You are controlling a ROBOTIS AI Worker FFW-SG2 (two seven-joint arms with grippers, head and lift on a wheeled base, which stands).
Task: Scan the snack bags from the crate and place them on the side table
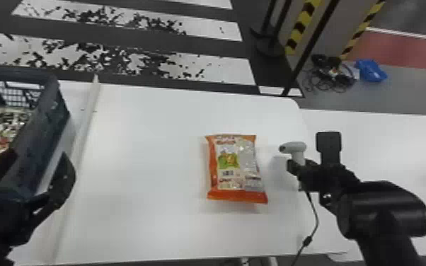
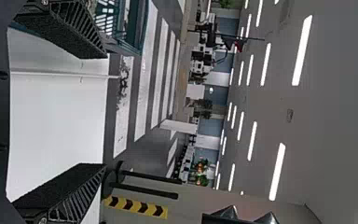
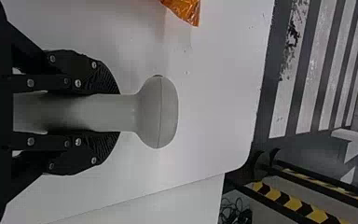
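An orange snack bag lies flat on the white table, its printed panel facing up. Just right of it, my right gripper is shut on the grey-white scanner, whose head points toward the bag. In the right wrist view both fingers of the right gripper press the handle of the scanner. My left gripper stands beside the crate at the left; in the left wrist view the left gripper is open with nothing between its fingers. More snack bags lie inside the crate.
The scanner's cable hangs past the front edge. A raised seam runs between crate and bag. Another white table surface adjoins on the right. Black posts stand behind.
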